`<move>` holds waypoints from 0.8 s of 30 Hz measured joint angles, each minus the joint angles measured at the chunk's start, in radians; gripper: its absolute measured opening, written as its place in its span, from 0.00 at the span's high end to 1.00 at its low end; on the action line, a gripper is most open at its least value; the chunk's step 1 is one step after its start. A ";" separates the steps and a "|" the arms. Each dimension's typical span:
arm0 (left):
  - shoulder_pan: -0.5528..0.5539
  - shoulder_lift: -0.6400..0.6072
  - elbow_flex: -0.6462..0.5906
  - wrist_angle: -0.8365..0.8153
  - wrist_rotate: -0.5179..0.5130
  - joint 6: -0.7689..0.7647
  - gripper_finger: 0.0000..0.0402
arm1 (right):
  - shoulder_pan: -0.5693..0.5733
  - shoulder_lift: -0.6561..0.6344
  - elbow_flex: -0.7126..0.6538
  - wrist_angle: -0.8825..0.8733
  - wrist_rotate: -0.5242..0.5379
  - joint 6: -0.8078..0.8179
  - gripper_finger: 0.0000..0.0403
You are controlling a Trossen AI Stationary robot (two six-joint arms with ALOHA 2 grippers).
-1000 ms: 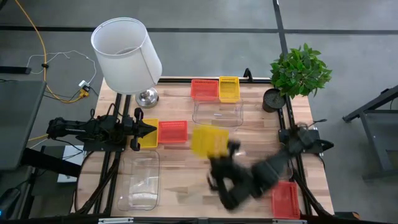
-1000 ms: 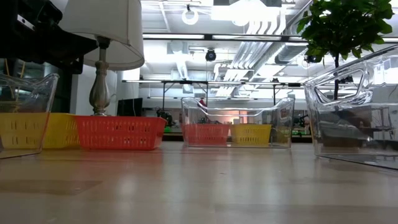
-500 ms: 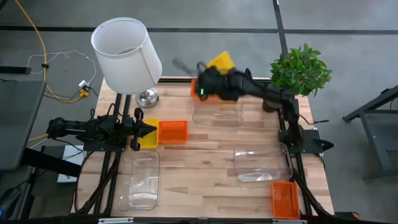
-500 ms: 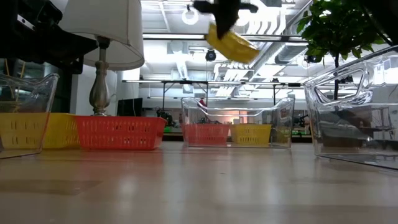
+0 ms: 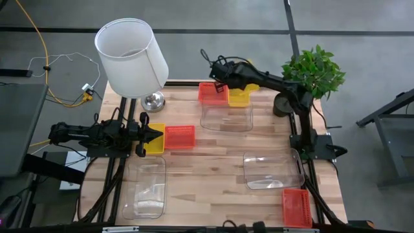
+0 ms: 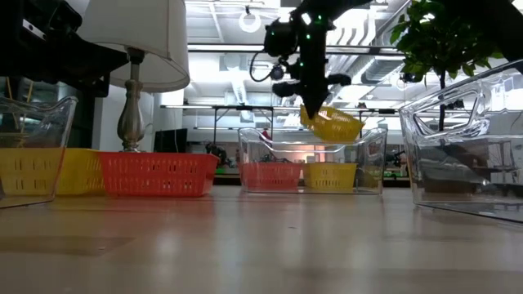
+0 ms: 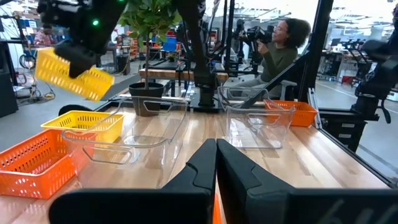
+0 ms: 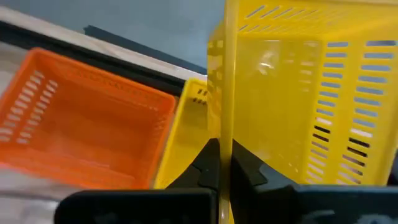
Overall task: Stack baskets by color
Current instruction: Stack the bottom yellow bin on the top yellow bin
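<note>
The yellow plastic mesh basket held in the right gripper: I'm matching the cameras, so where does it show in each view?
High view: yellow plastic mesh basket at the table's far edge.
Low view: basket upper centre, airborne.
Left wrist view: upper left.
Right wrist view: fills the right.
Shared landmark: resting yellow basket.

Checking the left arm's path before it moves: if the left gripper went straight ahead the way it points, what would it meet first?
Probably the red-orange basket right ahead of the shut left gripper; depth is uncertain.

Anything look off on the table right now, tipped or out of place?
Only the carried yellow basket: it hangs tilted in the right gripper, in the air above the yellow basket on the table at the far edge. Nothing spilled or damaged.
</note>
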 joint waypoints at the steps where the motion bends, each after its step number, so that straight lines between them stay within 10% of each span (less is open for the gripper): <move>1: 0.000 0.000 0.000 0.000 0.000 0.000 1.00 | -0.012 0.000 -0.014 0.034 -0.024 0.002 1.00; 9: 0.000 0.000 0.000 0.000 0.000 0.000 1.00 | -0.079 0.000 -0.095 0.193 -0.197 0.047 1.00; 24: 0.000 0.000 0.000 0.000 0.000 0.000 1.00 | -0.084 0.002 -0.119 0.118 -0.212 0.104 1.00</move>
